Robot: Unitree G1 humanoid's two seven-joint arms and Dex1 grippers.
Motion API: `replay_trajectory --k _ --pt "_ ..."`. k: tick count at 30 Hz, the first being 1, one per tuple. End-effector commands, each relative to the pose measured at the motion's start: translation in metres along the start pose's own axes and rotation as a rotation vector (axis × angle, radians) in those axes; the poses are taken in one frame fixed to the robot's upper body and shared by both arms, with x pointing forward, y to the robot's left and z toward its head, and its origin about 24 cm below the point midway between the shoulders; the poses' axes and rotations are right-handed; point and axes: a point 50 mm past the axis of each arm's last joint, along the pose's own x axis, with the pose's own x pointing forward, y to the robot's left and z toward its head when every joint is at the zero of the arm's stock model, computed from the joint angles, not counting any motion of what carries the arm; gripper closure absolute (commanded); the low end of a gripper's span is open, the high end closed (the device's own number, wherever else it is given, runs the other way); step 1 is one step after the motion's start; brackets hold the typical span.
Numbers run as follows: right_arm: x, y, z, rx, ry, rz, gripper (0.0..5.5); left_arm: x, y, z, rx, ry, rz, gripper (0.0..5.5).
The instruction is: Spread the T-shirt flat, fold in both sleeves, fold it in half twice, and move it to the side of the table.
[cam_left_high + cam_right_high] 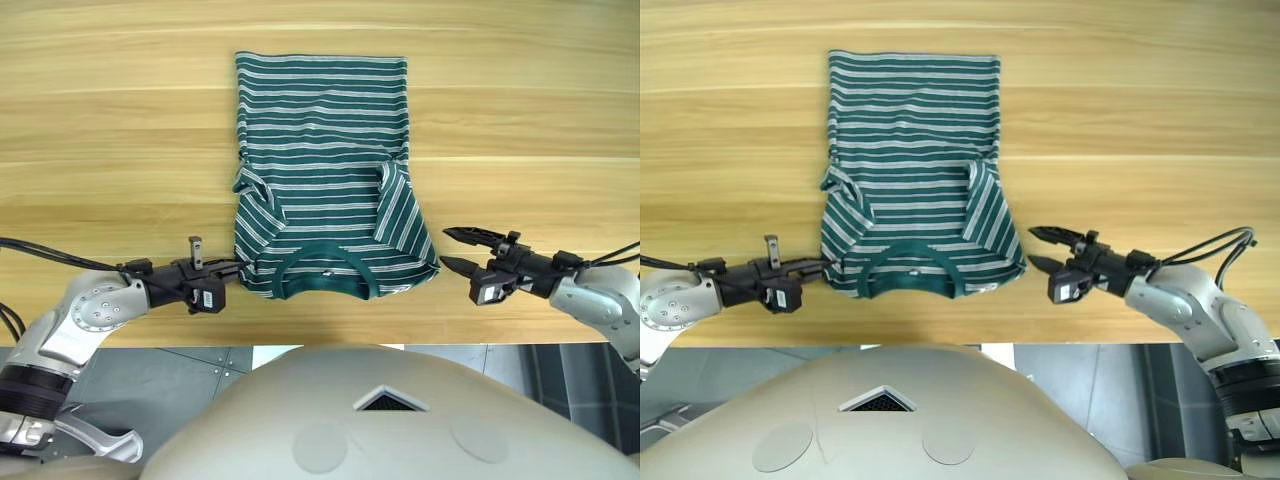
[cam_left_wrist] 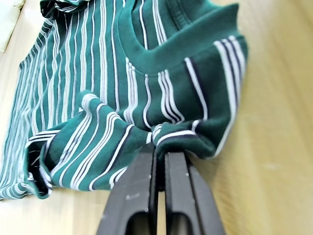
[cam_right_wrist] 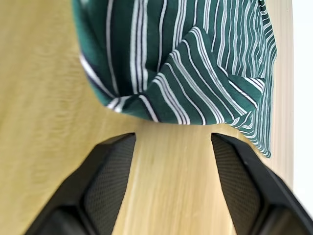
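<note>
T-shirt (image 1: 322, 150) shoulder cloth is pinched between the pressed-together fingers (image 2: 142, 186) of the left gripper (image 1: 238, 266), while the right gripper (image 1: 446, 248) holds its fingers spread wide just beside the opposite shoulder. Sleeves tucked in, the striped garment lies collar-nearest on the wooden table (image 1: 520, 120), apparently readied for its first half fold.

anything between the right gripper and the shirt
Nothing visible does. The open right gripper sits just off the shirt's near corner, with bare table in the gap.
</note>
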Motion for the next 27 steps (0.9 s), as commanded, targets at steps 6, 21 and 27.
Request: replay_trajectory --k 6,21,27 --pt "-0.003 0.032 0.007 0.026 -0.019 0.220 2.61 0.015 0.015 0.004 0.013 -0.037 0.043 5.49" --pt "0.026 0.025 0.013 0.034 -0.121 0.152 2.95 0.016 0.018 0.008 0.013 -0.067 0.043 5.50" --pt "0.030 0.017 0.006 0.036 -0.103 0.112 4.14 0.011 0.015 0.006 -0.020 -0.058 0.083 5.50"
